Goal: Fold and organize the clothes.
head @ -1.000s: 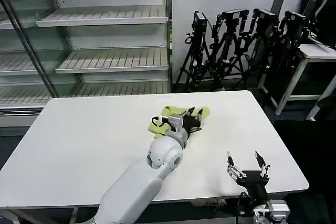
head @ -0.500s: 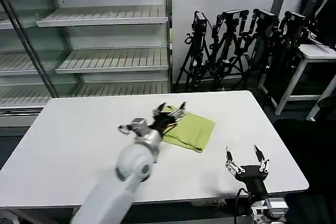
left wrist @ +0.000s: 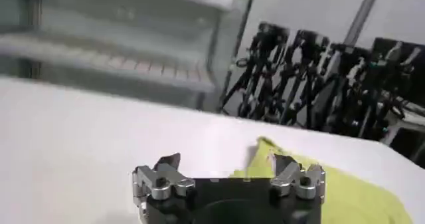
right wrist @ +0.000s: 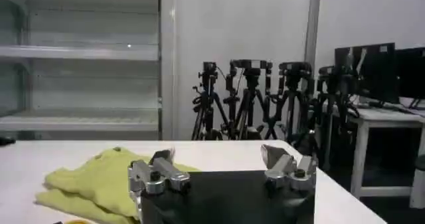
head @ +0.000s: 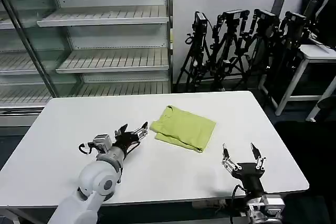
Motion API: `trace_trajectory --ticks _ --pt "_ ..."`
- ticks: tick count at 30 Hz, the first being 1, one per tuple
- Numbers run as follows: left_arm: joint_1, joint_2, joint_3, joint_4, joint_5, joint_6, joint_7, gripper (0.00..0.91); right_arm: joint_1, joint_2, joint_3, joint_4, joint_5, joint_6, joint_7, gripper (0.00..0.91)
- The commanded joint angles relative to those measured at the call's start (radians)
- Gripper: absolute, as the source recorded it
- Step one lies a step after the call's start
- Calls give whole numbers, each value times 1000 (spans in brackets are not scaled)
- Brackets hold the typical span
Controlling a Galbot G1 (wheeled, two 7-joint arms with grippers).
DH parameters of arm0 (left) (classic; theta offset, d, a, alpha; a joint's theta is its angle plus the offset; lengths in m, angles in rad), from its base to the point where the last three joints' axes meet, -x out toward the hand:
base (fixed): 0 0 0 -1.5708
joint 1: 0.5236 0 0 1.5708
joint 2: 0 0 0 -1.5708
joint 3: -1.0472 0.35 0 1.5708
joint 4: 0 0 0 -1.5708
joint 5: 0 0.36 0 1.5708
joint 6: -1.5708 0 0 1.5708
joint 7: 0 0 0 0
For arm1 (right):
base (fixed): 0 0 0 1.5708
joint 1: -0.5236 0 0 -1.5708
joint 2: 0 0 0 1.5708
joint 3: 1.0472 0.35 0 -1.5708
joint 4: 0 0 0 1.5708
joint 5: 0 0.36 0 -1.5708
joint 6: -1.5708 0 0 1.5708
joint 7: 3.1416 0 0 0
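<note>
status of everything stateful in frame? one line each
shirt: folded into a compact stack, lying flat on the table, touched by neither gripper
left gripper: open, empty, just off the shirt's left edge, well above the table
right gripper: open, empty, near the table's front edge, apart from the shirt
shelves: bare, behind the table
tripods: upright, bunched by the wall

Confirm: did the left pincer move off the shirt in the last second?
Yes. The left pincer has pulled back toward the robot and to its left, off the folded shirt, and now hovers open over bare table beside the shirt's left edge.
</note>
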Motion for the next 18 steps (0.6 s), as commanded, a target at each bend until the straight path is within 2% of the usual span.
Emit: trace_trajectory --ticks 1,8,18 --pt "-39 -50 44 85 -284 50 -65 907 -9 4 1 11 0 -7 2 907" --pt "-112 -120 101 162 -275 48 -91 907 -22 10 6 17 -3 -5 3 907" --pt "-176 -169 128 237 -252 47 -108 907 -34 12 18 28 -1 -2 3 907"
